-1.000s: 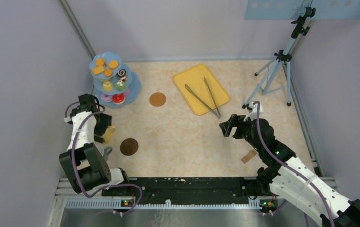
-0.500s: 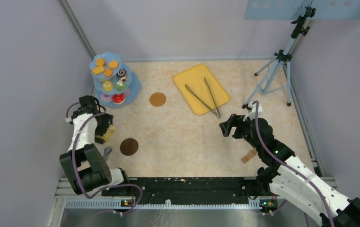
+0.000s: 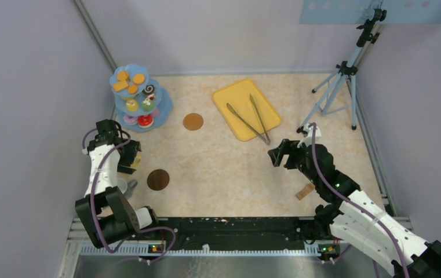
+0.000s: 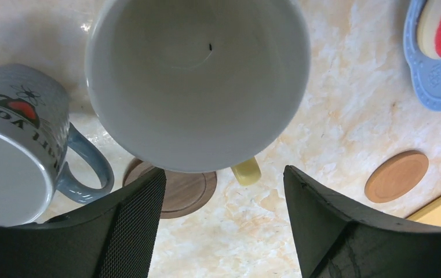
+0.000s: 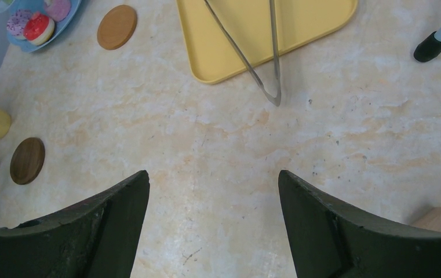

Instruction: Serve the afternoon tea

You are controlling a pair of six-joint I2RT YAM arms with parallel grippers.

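The yellow mug [image 4: 197, 87] stands upright with its white inside facing my left wrist camera and its handle [image 4: 245, 172] pointing toward the gripper. My left gripper [image 4: 223, 174] is open just behind the mug, its left fingertip at the rim, with its handle and the dark brown coaster in view between the fingers. In the top view the gripper [image 3: 128, 159] covers most of the mug [image 3: 137, 160]. The grey-white mug [image 4: 15, 150] sits beside it. A dark brown coaster [image 3: 158, 179] and a lighter one [image 3: 193, 121] lie apart. Doughnuts, cakes and biscuits fill the blue tiered stand [image 3: 139, 98]. My right gripper [image 5: 213, 174] hangs open over bare table.
A yellow tray [image 3: 267, 119] at the back holds the metal tongs [image 3: 250, 121]. A tripod [image 3: 336, 87] stands at the back right. A small wooden block [image 3: 305, 191] lies beside my right arm. Walls close in on the left and right.
My left gripper has shifted a little over the yellow mug, hiding more of it in the top view. The right arm has stayed where it was.
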